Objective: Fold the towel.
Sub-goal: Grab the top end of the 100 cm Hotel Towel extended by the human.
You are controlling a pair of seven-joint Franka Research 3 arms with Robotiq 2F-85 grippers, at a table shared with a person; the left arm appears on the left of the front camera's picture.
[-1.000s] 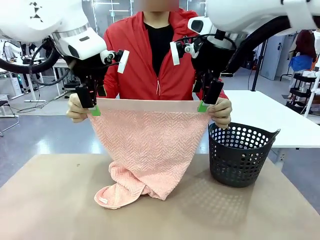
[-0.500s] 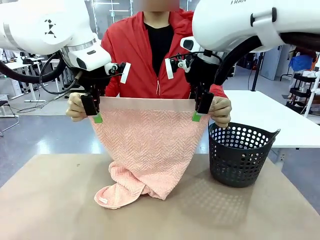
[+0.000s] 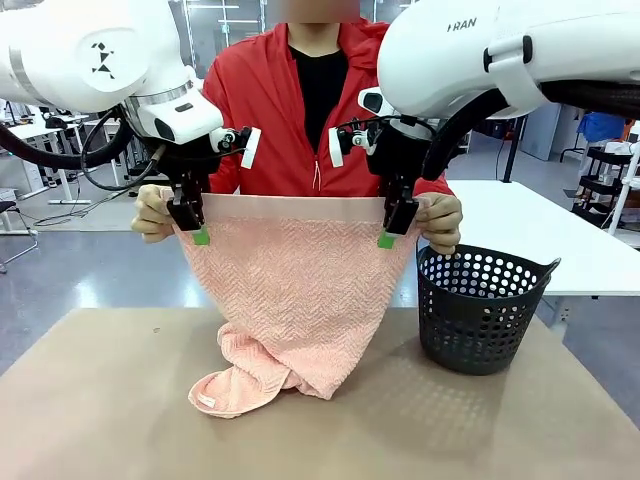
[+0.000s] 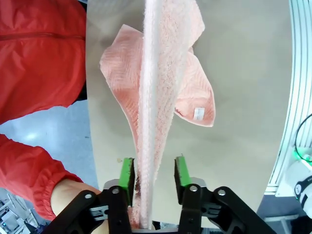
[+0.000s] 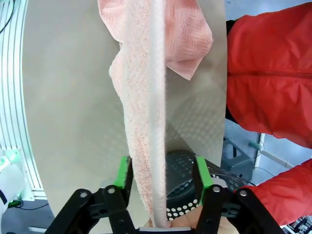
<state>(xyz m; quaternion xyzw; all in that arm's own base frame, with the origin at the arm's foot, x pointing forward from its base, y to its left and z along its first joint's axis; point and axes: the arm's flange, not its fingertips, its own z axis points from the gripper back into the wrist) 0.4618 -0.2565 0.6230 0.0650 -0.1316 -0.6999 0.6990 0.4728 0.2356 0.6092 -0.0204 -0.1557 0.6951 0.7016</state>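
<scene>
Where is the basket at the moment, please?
In the front view the basket stands on the table at the right, beside the hanging towel and just below the person's hand holding the towel's corner.

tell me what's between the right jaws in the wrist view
The towel's top edge runs between the right gripper's green pads; the basket shows behind, in the right wrist view.

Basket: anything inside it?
Nothing visible inside the basket. The front view shows its rim and the upper part of the perforated inner wall, all bare. The floor is hidden by the near wall, so something flat at the bottom can't be ruled out. The towel hangs beside it, apart.
</scene>
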